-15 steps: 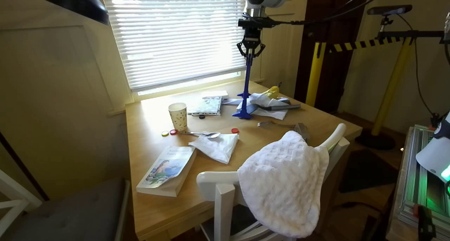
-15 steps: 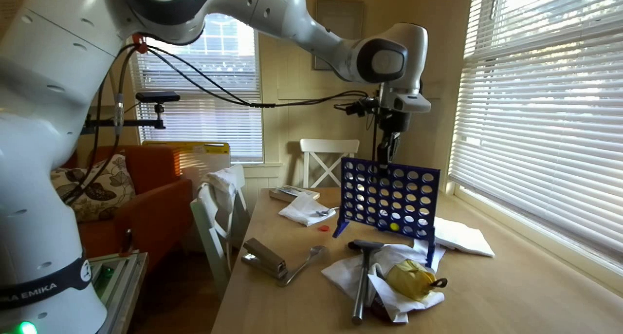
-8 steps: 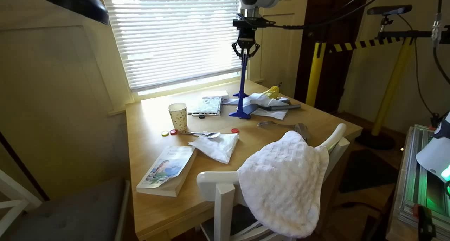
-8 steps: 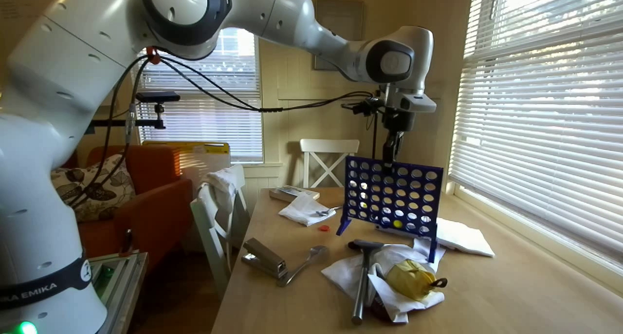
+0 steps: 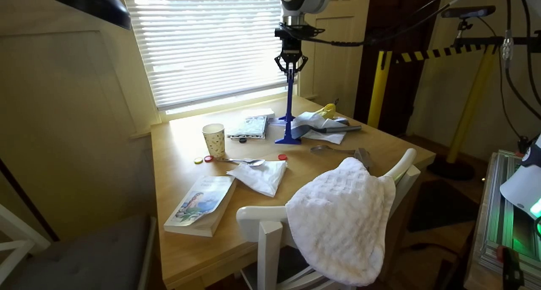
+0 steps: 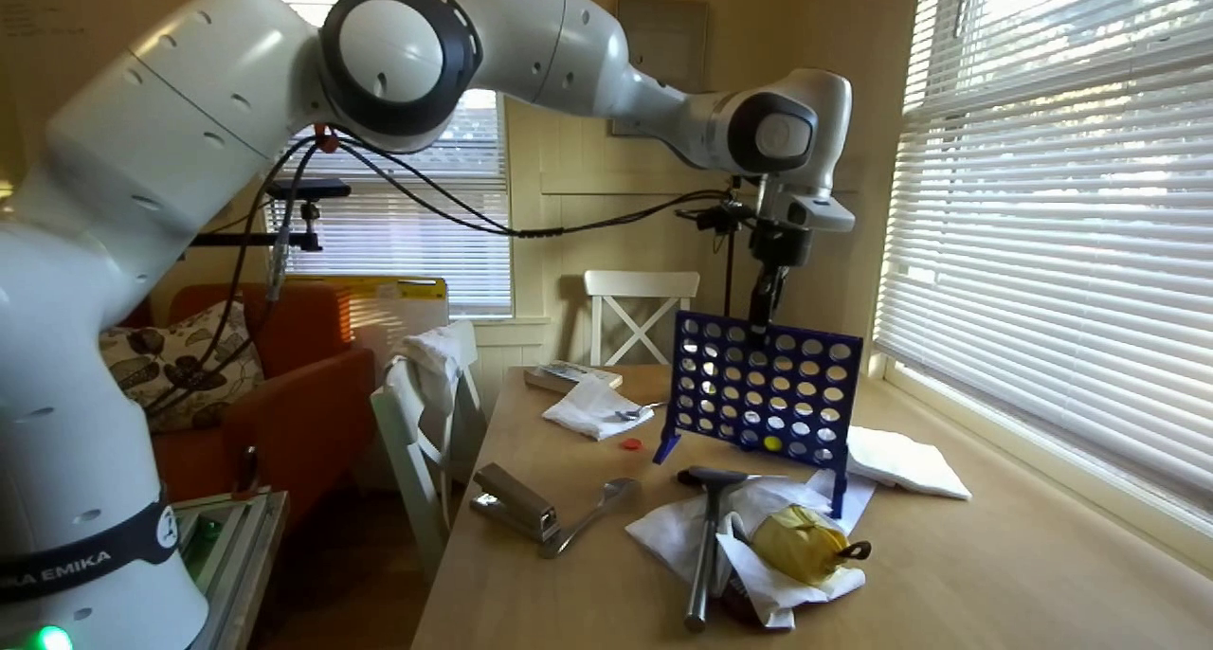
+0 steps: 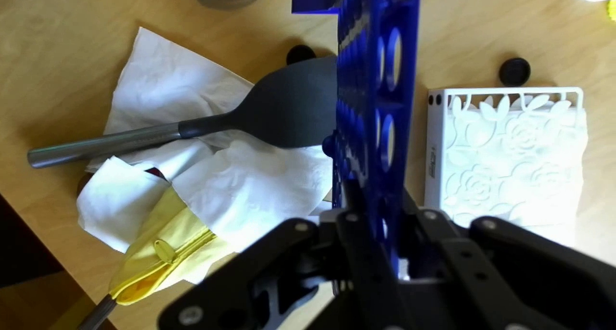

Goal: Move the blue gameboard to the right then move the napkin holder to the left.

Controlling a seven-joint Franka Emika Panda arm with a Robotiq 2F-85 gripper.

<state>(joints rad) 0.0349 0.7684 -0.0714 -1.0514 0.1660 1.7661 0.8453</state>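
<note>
The gripper (image 6: 760, 333) is pinched firmly on the top edge of the board (image 6: 767, 391), upright between the spatula (image 7: 269, 111) and the napkin holder (image 7: 435, 147). I can't tell whether it touches the table (image 6: 531, 603); I'd seat it square, off the spatula, before letting go.

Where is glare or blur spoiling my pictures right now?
Wrist view: glare whitens the napkin holder, worst in its lower part, and the end effector looks soft; in an exterior view, the blinds are almost blown out and the table near them catches glare; in an exterior view, the blue gameboard looks fairly sharp.
</note>
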